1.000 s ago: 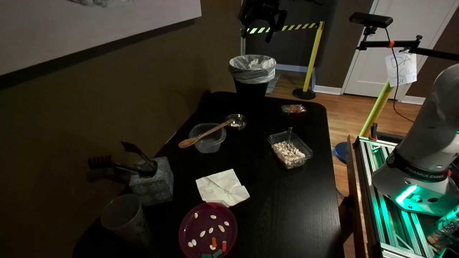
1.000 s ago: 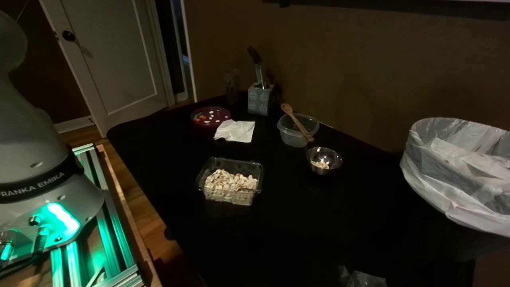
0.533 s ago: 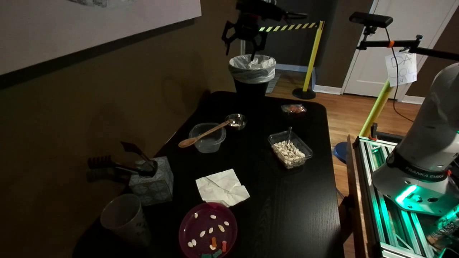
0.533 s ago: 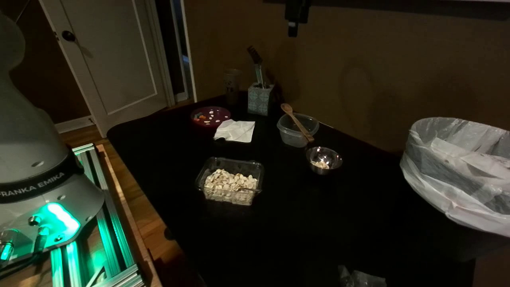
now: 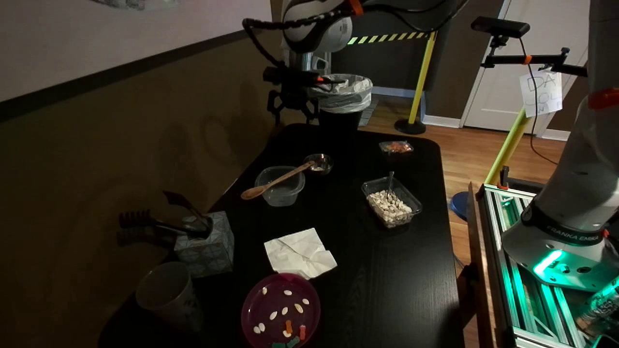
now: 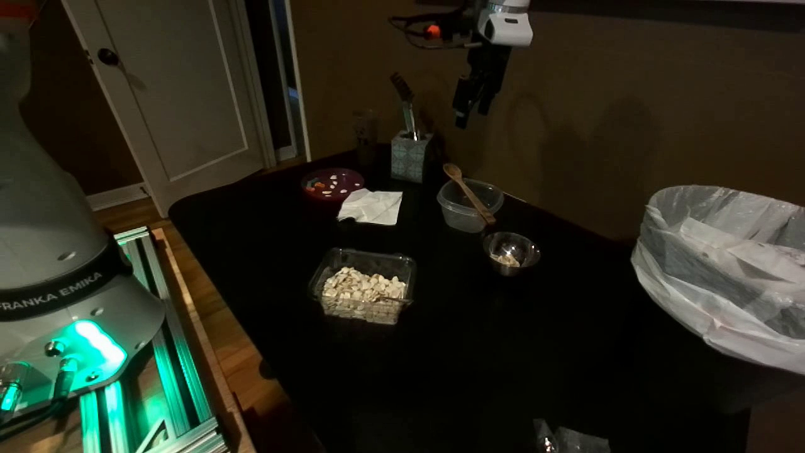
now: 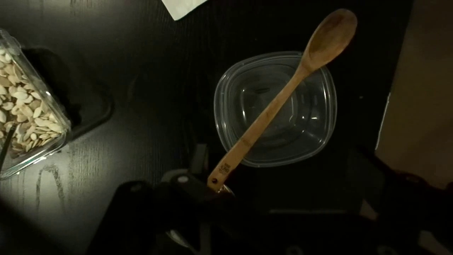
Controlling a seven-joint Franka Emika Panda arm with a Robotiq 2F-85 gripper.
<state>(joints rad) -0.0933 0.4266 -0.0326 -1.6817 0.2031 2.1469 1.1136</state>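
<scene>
Wooden spoon [image 7: 281, 96] lies nearest below us, resting across the rim of a clear container [image 7: 313, 141], its handle end at the near left and its head jutting past the far right corner in the wrist view. Our gripper [image 5: 293, 121] hangs well above it, fingers [image 7: 200, 157] spread wide with nothing between them. We judge any descent here best done slowly and straight, watching the handle end, which the finger at left partly covers in the wrist view. Bridged this way, the spoon could swivel or tip if nudged, and the container might slide along with it. Close to that handle end sits a small metal bowl [image 6: 523, 244] with a few seeds [image 6: 504, 260] inside; we cannot tell whether spoon and bowl touch, so some side clearance seems wise. Farther off, at left in the wrist view, a clear tub [image 7: 35, 155] has a utensil [image 5: 390, 180] sticking up, which we should avoid sweeping. Farther again lie a white napkin [image 5: 300, 253] and a purple plate [image 5: 256, 307].
</scene>
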